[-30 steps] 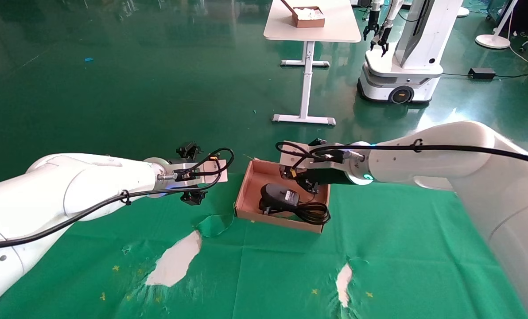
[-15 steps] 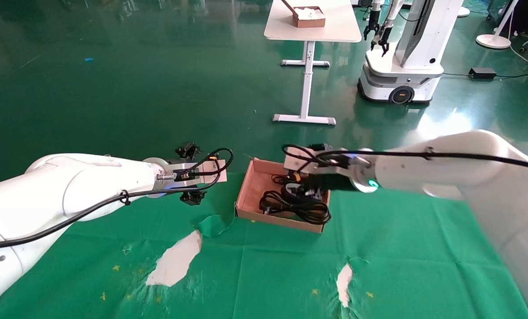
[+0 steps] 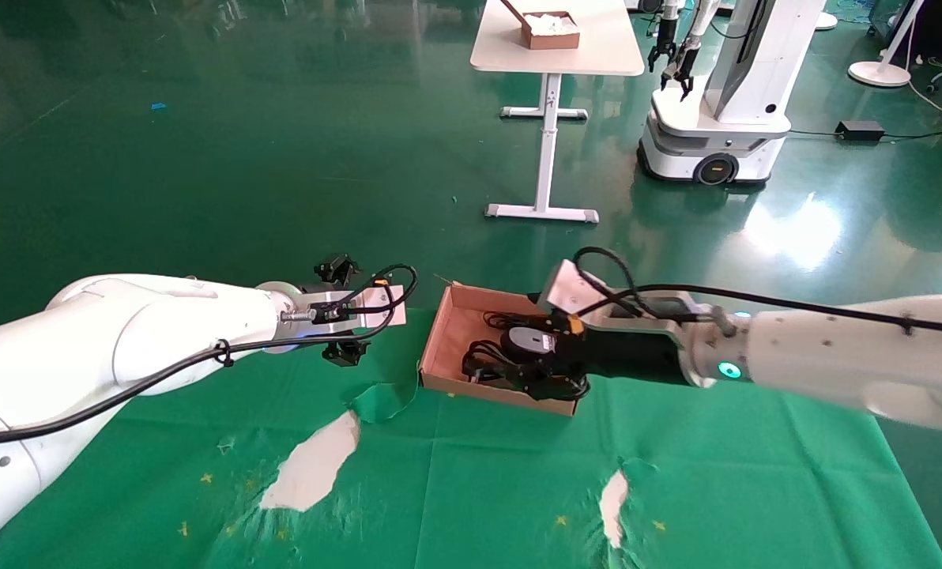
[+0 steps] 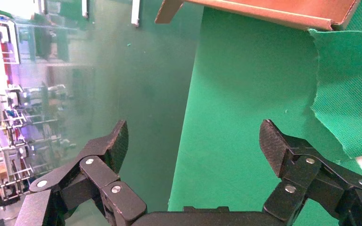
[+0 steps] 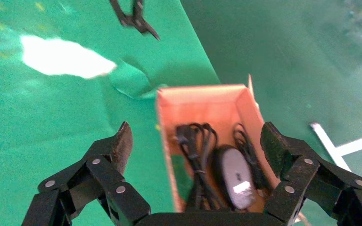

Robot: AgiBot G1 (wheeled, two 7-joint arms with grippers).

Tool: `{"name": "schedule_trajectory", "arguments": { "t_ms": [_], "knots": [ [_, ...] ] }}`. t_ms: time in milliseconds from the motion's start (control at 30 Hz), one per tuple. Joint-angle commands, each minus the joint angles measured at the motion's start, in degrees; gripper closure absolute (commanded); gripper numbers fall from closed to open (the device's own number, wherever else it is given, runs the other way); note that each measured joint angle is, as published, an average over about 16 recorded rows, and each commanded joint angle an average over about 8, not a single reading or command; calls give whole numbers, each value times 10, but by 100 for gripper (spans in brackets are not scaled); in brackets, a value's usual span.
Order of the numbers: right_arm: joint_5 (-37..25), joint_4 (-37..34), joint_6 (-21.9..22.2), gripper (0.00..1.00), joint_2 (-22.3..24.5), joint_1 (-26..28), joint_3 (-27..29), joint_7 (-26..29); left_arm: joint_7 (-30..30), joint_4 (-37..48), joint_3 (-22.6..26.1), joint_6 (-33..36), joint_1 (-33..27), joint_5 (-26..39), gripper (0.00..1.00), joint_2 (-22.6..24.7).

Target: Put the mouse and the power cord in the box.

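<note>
My right pincer [image 5: 195, 141] stands with its fingers wide apart and empty, just at the near right edge of the shallow brown cardboard box [image 3: 449, 336]. Inside it, I see the small black oval mouse [image 3: 528, 342] with its grey patch lying on top of the thick black coiled power cord [image 3: 491, 365], at about 9 o'clock from the pincer, long axis running away from my wrist. Both items look placed, so I judge only withdrawal remains. My left pincer [image 3: 343, 310], also spread open, idles at the box's 9 o'clock over the torn green cloth on the table [image 3: 471, 490]; nothing blocks a retreat.
</note>
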Motion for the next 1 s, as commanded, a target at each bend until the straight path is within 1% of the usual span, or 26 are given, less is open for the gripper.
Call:
{"name": "schedule_trajectory", "arguments": {
  "t_ms": [33,167,300,1000],
  "knots": [
    [21,17,-13,0,14,-12,9,6,0,0,0,0,0,0,0,0],
    [62,52,-40,0,43,-37,27,17,0,-4,-5,5,3,-5,0,-3],
    [104,86,-66,0,72,-62,45,28,5,-21,-33,27,19,-32,0,-19],
    [324,269,-206,0,226,-194,140,88,42,-175,-270,226,156,-261,0,-159]
  ]
}}
